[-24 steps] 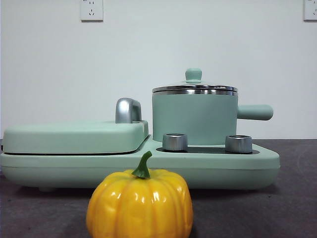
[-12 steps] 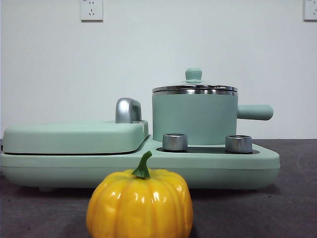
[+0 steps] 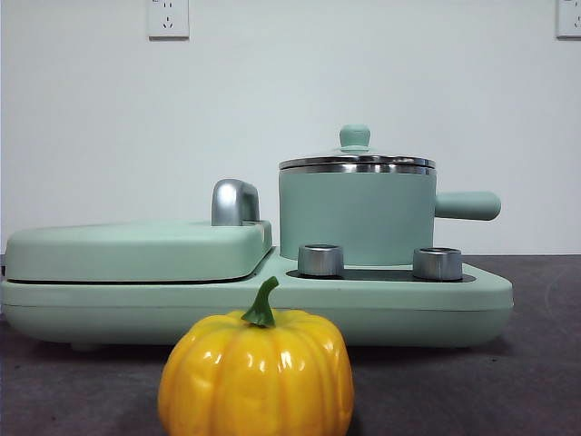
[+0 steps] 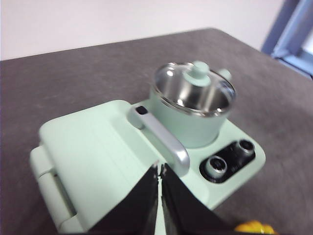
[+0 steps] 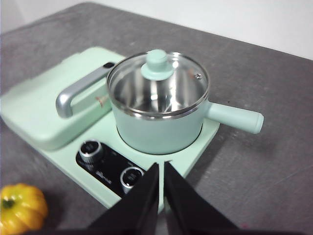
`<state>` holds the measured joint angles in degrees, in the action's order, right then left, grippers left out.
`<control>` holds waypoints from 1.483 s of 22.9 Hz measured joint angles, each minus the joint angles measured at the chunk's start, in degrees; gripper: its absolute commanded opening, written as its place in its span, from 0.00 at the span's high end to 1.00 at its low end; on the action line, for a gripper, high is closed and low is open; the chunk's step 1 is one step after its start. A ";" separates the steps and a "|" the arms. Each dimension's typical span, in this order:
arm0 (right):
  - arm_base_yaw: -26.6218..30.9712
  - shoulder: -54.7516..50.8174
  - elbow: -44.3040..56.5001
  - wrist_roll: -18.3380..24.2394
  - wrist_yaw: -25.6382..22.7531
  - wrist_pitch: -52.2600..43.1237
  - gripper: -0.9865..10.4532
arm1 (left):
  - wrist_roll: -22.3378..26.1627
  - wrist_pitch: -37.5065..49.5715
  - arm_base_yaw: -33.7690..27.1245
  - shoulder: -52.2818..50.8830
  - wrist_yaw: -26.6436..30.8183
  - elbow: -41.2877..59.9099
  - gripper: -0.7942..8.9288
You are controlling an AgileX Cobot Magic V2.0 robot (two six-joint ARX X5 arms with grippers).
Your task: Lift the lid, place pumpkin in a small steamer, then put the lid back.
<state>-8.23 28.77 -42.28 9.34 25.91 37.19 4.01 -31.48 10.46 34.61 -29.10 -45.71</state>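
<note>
The glass lid point(image 5: 159, 83) with its mint green knob point(image 3: 354, 137) rests on the small steamer point(image 3: 356, 213), a mint green pot with a side handle point(image 5: 234, 117), standing on the appliance base. A glossy yellow-orange pumpkin point(image 3: 257, 372) stands on the dark table in front of the base, also at the edge of the right wrist view point(image 5: 20, 207). My left gripper point(image 4: 160, 171) is held up shut, short of the appliance. Shut as well, my right gripper point(image 5: 161, 169) is held up in front of the base, short of it. Neither holds anything.
A long mint green appliance base point(image 3: 436, 304) carries two steel dials point(image 3: 320, 260) and a flat griddle cover point(image 3: 136, 250) with a steel handle point(image 3: 234, 202). Dark table surface surrounds the base; a white wall stands behind.
</note>
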 measured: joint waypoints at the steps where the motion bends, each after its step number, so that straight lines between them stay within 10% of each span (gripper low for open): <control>1: -0.50 0.13 0.00 0.96 -0.35 0.11 0.90 | 1.22 0.00 0.68 0.33 0.00 0.00 0.91; 15: -4.63 0.52 0.00 12.15 -1.70 1.27 0.77 | 15.41 -0.76 11.04 5.33 0.00 0.00 0.75; 34: -4.63 0.52 0.00 13.77 -2.14 1.44 0.71 | 8.24 33.14 20.20 26.99 3.72 -0.11 0.69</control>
<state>-12.86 29.30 -42.28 23.11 23.77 38.63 12.25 1.65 30.65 61.60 -25.39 -45.82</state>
